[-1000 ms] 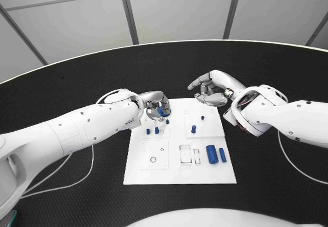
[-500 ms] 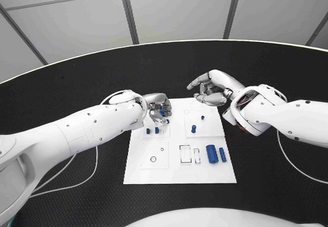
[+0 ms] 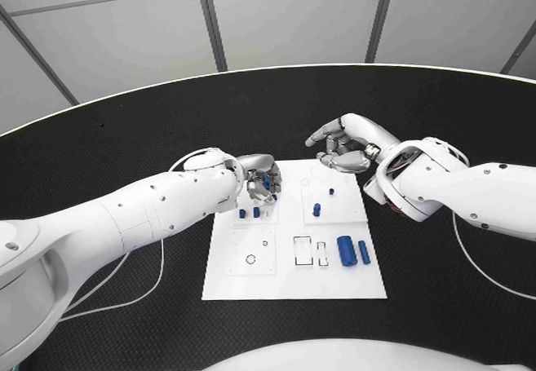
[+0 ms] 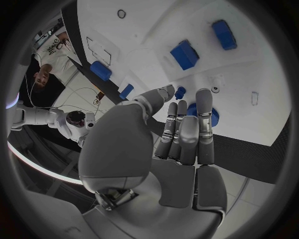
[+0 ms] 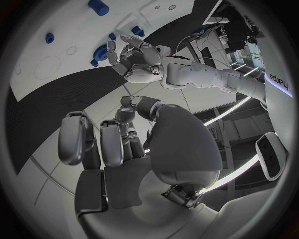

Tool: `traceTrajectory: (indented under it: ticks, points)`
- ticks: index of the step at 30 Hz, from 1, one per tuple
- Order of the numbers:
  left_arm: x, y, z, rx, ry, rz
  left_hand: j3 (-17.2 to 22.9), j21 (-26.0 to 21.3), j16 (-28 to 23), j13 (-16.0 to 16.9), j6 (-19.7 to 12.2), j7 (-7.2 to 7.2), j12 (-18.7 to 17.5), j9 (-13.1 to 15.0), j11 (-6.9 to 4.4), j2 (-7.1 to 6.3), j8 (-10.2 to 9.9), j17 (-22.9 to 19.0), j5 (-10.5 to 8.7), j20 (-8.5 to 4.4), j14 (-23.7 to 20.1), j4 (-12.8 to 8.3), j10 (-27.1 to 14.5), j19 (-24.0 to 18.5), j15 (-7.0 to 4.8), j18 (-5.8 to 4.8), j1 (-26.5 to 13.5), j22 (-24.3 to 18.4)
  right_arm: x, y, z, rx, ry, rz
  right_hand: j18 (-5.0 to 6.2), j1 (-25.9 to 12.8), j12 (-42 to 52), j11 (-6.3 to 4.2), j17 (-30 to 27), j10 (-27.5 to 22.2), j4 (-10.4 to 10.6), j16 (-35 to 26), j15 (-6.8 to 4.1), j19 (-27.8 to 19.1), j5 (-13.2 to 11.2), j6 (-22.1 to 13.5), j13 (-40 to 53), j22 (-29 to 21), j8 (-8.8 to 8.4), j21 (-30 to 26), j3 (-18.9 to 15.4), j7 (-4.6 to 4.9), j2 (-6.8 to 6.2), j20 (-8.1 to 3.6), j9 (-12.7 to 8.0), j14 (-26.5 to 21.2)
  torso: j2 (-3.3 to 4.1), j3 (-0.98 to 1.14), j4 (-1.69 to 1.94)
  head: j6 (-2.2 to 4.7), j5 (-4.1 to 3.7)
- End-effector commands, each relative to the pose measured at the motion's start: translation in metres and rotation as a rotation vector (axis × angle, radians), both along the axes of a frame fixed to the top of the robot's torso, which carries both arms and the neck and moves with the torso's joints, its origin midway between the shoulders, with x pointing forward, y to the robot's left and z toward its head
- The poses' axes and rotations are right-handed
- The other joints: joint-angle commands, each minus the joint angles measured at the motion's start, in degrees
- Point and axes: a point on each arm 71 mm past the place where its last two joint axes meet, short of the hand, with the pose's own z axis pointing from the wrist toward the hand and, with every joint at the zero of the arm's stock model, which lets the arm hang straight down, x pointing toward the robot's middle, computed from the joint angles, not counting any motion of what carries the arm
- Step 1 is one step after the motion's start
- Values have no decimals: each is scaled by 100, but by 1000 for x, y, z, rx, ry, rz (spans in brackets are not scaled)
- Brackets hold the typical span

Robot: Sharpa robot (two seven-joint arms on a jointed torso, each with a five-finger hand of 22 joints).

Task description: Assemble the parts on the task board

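Looks like early-to-mid progress here. A few small blue parts (image 3: 317,208) already stand upright on the task board (image 3: 289,287), but two bigger blue cylinders (image 3: 353,252) lie loose near its right edge, so plenty is left. The left hand (image 3: 259,176) has its fingers (image 4: 187,132) together over a round blue part (image 4: 201,113) just past the fingertips, touching it I think, though the grip itself is hidden. The right hand (image 3: 346,143) hovers off the board's far edge, fingers loosely curled, holding nothing.
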Motion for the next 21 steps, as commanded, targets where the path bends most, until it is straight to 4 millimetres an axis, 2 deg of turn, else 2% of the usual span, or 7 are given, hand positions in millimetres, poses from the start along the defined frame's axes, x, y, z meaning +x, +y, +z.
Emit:
traceTrajectory:
  ticks: [1, 21]
  points:
    - [-1, 0, -3, 6, 3, -1, 41, 36, 27, -7, 51, 5, -28, 10, -10, 42, -24, 23, -17, -14, 49, -1, 64, 49, -9, 67, 1, 26, 0, 0, 0, 0, 0, 0, 70, -26, -29, -10, 17, -46, -9, -32, -42, -39, 4, 39, -5, 230, 31, -22, 30, -7, -35, -14, 8, 216, -2, 0, -1, -2, -2]
    - [0, 1, -10, 17, 6, 13, 87, 132, 86, -19, 115, 16, -76, 37, -26, 108, -79, 104, -23, -28, 96, -4, 129, 100, -22, 50, -1, 132, 0, 1, 0, 0, 1, 1, 69, -24, -35, -12, 14, -39, -9, -37, -45, -35, 4, 41, -14, 232, 35, -19, 31, -9, -34, -17, 9, 217, -1, -8, 3, -13, -13]
